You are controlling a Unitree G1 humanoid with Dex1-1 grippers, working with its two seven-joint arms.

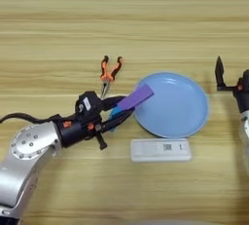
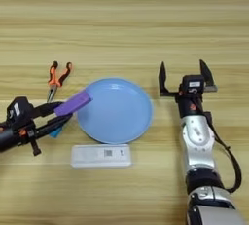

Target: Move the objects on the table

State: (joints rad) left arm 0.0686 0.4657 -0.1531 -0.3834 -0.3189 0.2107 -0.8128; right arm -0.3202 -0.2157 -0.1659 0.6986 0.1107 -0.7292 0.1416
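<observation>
Purple and flat, the rectangular bar (image 1: pixel 135 97) is clamped between the two black fingers of the left gripper (image 1: pixel 118 107), its far end tilted up and reaching over the near-left rim of the round light-blue plastic plate (image 1: pixel 194 121). Something small and blue shows just under those fingers, too hidden to identify. Needle-nose pliers with orange-and-black handles (image 1: pixel 109 74) lie on the light wooden table (image 1: pixel 121 19) just behind the left gripper, tips pointing toward the robot, apart from the plate. A white rectangular box with a small printed code (image 1: pixel 160 150) lies just in front of the plate. Right of the plate, the right gripper (image 2: pixel 186 78) stands with fingers spread wide, holding nothing.
</observation>
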